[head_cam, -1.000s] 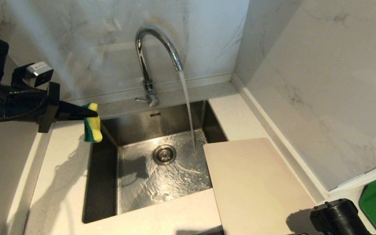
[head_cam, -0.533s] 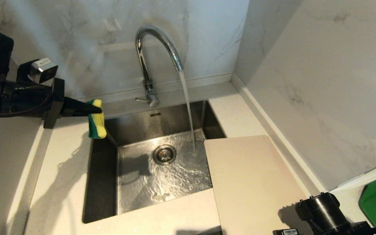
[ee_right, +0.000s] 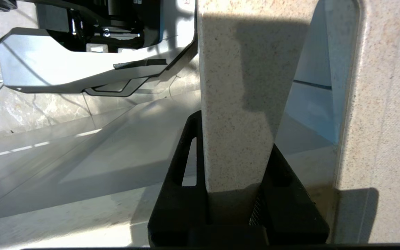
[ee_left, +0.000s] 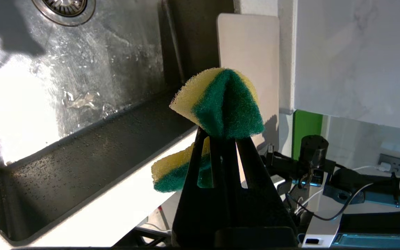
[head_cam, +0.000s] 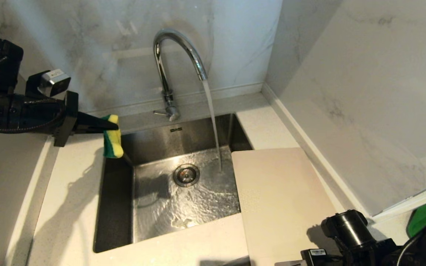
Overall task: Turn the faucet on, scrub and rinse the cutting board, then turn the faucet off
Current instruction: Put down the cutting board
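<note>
Gripping one cream board (head_cam: 283, 199), lower right: right end effector (ee_right: 234, 180).
One faucet (head_cam: 178, 55) running; left end effector (ee_left: 221, 139) pinches one sponge (ee_left: 221, 104).

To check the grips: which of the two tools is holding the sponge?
The left tool, shut on the yellow-green sponge at the sink's left rim. The right tool instead clamps the cutting board at its handle end.
</note>
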You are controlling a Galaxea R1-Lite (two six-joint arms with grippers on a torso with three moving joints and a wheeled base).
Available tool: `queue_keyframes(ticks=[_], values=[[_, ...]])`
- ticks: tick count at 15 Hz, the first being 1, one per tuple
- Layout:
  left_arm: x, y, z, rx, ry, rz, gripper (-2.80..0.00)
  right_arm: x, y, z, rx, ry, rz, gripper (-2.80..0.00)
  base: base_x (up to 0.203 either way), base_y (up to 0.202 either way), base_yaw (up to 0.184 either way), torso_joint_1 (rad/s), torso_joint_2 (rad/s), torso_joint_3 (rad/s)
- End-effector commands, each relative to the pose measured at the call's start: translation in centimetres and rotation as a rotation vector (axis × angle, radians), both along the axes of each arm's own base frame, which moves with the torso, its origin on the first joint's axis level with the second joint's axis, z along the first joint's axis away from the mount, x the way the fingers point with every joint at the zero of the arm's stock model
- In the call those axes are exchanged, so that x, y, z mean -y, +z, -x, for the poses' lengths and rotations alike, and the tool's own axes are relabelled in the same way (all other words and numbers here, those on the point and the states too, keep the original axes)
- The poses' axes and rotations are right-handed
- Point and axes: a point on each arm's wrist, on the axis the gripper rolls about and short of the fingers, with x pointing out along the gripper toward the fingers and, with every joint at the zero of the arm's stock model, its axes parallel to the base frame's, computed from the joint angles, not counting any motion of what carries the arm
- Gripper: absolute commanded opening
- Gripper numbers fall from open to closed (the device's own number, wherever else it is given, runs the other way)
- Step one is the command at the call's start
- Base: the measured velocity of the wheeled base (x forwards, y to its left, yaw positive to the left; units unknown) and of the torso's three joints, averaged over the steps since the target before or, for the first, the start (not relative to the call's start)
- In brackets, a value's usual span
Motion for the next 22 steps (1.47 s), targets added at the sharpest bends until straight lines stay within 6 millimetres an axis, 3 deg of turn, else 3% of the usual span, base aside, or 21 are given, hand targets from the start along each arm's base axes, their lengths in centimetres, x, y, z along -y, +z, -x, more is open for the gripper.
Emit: queue_keyframes(ticks=[1,10,22], values=[[0.0,-0.3,-0.2,-0.013,0.000,0.002,-2.80,-0.2,-0.6,-0.6,-0.017,0.011,0.007,-2.80,0.000,0.000,0.000,0.000,0.00,0.000],[0.3,-0.5,-0.6,-0.019,-0.007,0.001,-2.80,-0.6,-1.7,-2.0,-0.048,0.014,0.016,-2.80,0.000,0.000,0.000,0.000,0.00,0.000],[0.3,-0.4,-1.0,-0.015,-0.006,0.002,-2.80,-2.7,-1.2,-2.4,-0.015,0.076,0.014,-2.80,0.000,0.000,0.000,0.000,0.00,0.000]])
